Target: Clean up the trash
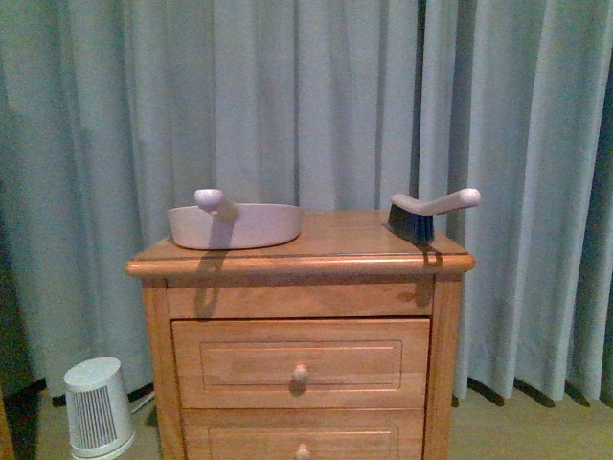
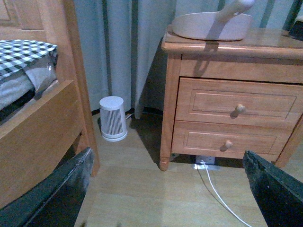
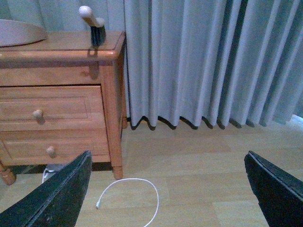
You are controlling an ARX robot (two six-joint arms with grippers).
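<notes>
We have not yet started, since our left hand point(image 2: 166, 156) and right hand point(image 3: 168, 155) both hang open and empty, the dustpan point(image 1: 235, 226) and brush point(image 1: 421, 216) sit untouched on the nightstand point(image 1: 335, 251), and the trash shows in no view.

Nightstand point(image 1: 350, 240) top was open between dustpan point(image 1: 239, 227) and brush point(image 1: 421, 218). Curtain point(image 1: 316, 96) hung close behind; bed frame point(image 2: 42, 127) stood alongside.

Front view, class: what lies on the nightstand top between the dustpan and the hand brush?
Nothing. In the front view, the stretch of nightstand top between the dustpan and the hand brush is bare wood.
</notes>
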